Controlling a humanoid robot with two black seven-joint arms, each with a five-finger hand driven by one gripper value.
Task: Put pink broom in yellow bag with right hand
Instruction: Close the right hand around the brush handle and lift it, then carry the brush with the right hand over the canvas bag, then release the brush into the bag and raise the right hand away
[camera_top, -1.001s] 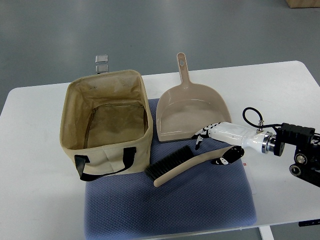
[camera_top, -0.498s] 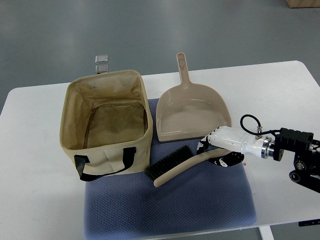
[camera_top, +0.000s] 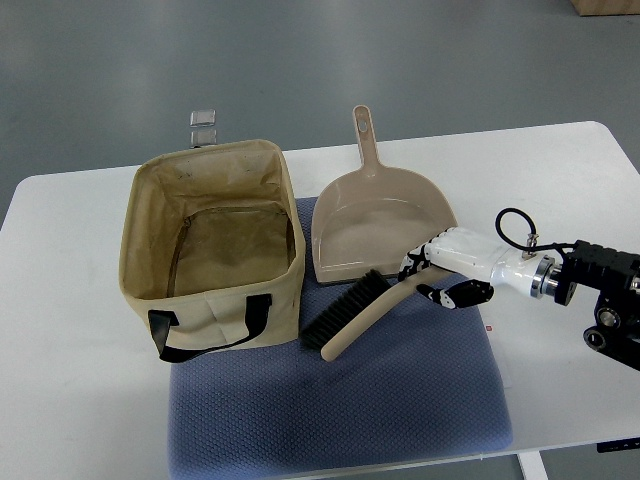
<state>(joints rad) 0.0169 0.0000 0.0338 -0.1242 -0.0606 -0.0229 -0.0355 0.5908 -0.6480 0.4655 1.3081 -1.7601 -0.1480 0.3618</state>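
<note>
A pinkish-beige broom with black bristles lies tilted over the blue mat, its bristle end toward the bag. My right hand is shut on the broom's handle end, just below the dustpan. The yellow fabric bag stands open to the left, with a black strap on its near side. The broom's head sits close to the bag's right wall. My left arm does not show.
The beige dustpan lies mostly on the blue mat behind the broom, its handle pointing away. Two small metal clips sit beyond the table's far edge. The mat's near half is bare.
My right hand closed onto the broom's handle, then swung that end up toward the dustpan. The broom now lies steeper, its bristles slightly farther from the bag.
</note>
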